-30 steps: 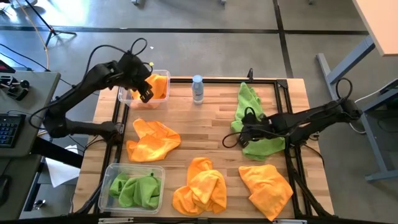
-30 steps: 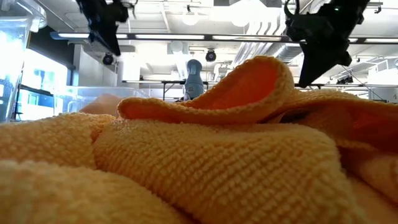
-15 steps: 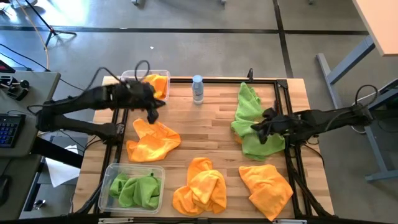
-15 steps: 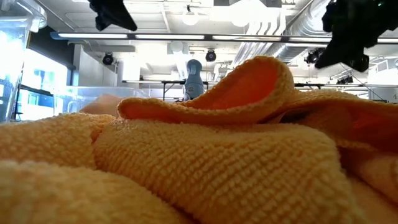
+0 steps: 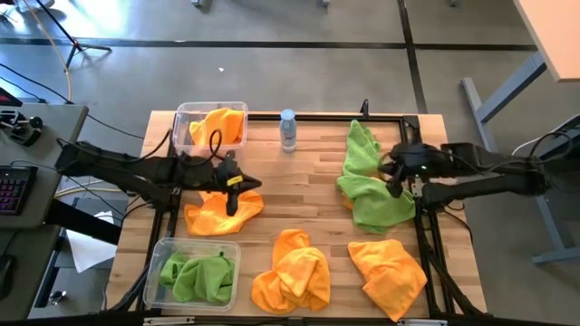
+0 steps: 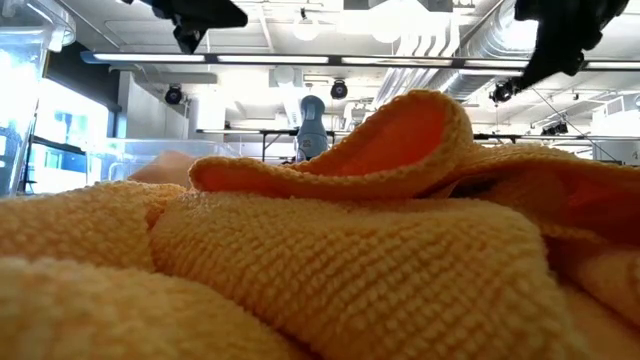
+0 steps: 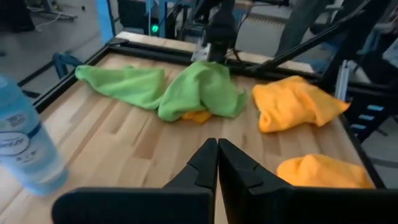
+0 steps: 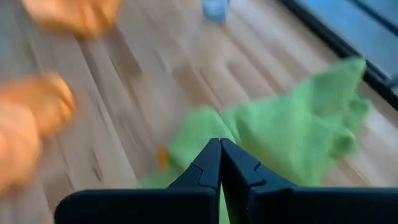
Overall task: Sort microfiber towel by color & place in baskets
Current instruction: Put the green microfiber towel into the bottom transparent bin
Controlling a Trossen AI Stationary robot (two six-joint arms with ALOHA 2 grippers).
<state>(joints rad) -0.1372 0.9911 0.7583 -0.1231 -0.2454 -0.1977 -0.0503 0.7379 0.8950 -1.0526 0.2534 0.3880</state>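
Observation:
Orange and lime green microfiber towels lie on the wooden table. One orange towel (image 5: pixel 222 208) is at the left, with my shut left gripper (image 5: pixel 237 188) hanging above it. A green towel (image 5: pixel 370 181) lies at the right, and my shut right gripper (image 5: pixel 392 184) hangs over its right part. Two more orange towels (image 5: pixel 292 279) (image 5: pixel 388 266) lie near the front edge. The far-left basket (image 5: pixel 186 116) holds an orange towel. The near-left basket (image 5: pixel 161 249) holds green towels (image 5: pixel 198 276). Both wrist views show shut fingers (image 7: pixel 217 158) (image 8: pixel 219 158) with nothing between them.
A small clear water bottle (image 5: pixel 288 129) stands at the table's far middle. A black frame rail (image 5: pixel 421 226) runs along the table's right side. Bare wood lies between the left orange towel and the green towel. In the low view an orange towel (image 6: pixel 300 270) fills the foreground.
My left gripper has swung away from the far-left basket toward the table's near side and middle, tipping closer to level, and now hangs over the left orange towel. My right gripper has drawn back toward the table's right edge and risen. No towel has moved.

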